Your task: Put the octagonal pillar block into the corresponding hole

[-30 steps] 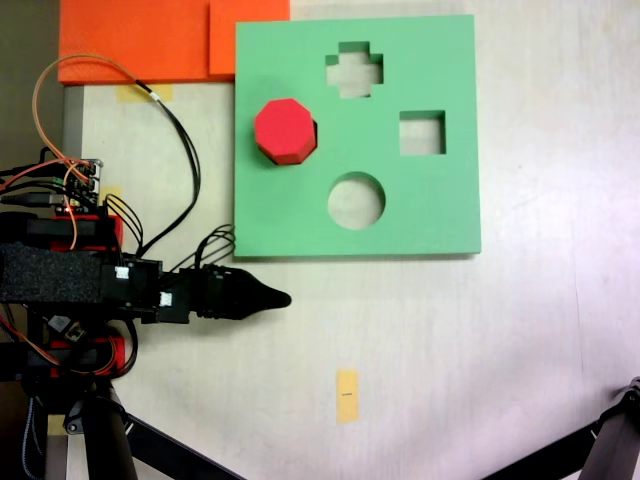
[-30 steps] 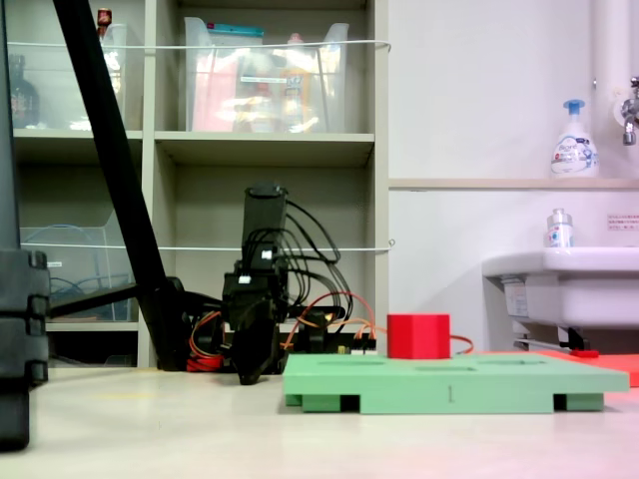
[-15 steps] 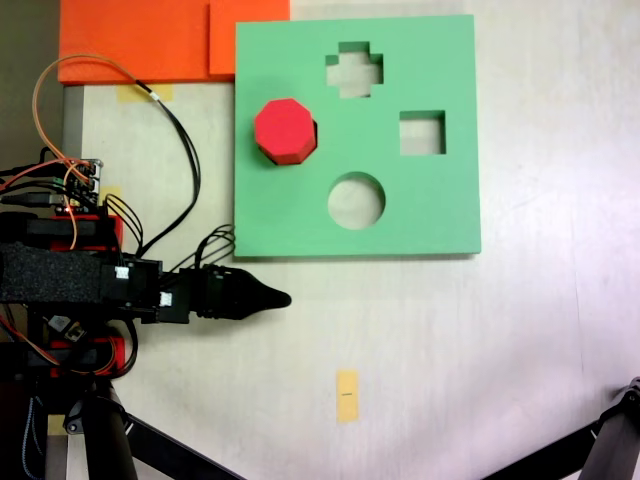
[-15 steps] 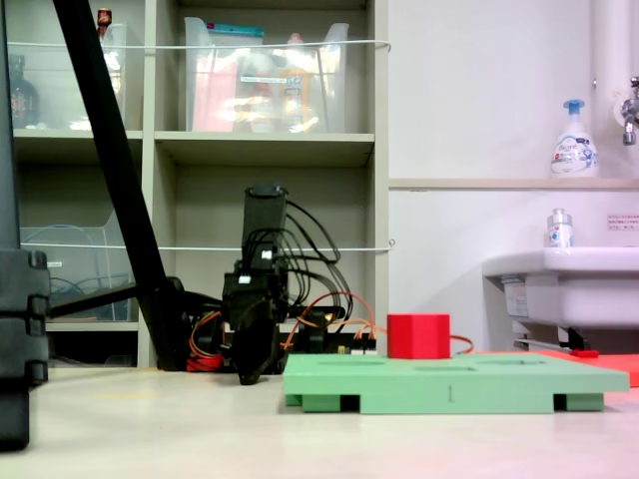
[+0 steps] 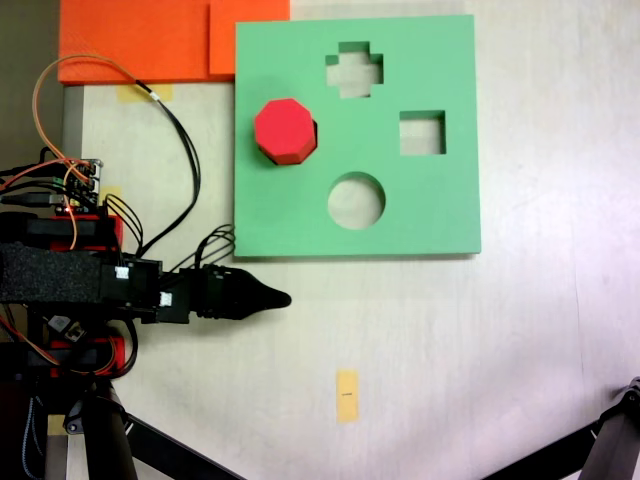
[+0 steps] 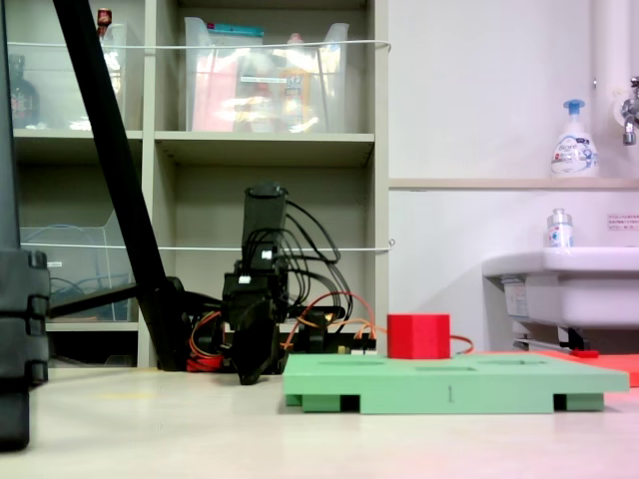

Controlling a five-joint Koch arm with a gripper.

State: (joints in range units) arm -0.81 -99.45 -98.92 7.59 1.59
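Red octagonal pillar block (image 5: 285,130) sits in the green board (image 5: 440,215), over its left-edge hole. The jaws (image 5: 283,298) rest on the bench, well apart from the block; open or shut cannot be told.

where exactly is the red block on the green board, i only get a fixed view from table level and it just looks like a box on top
Observer: In a fixed view from above, the red block is eight-sided and sits on the left part of the green board. It covers a cut-out that shows as a dark sliver at the block's right edge.
Operator: other holes free
Observer: Yes, the cross cut-out, square cut-out and round cut-out hold nothing.
Operator: and the gripper
Observer: The gripper is off the board, over the table below its lower left corner, tip pointing right. Open or shut cannot be told.
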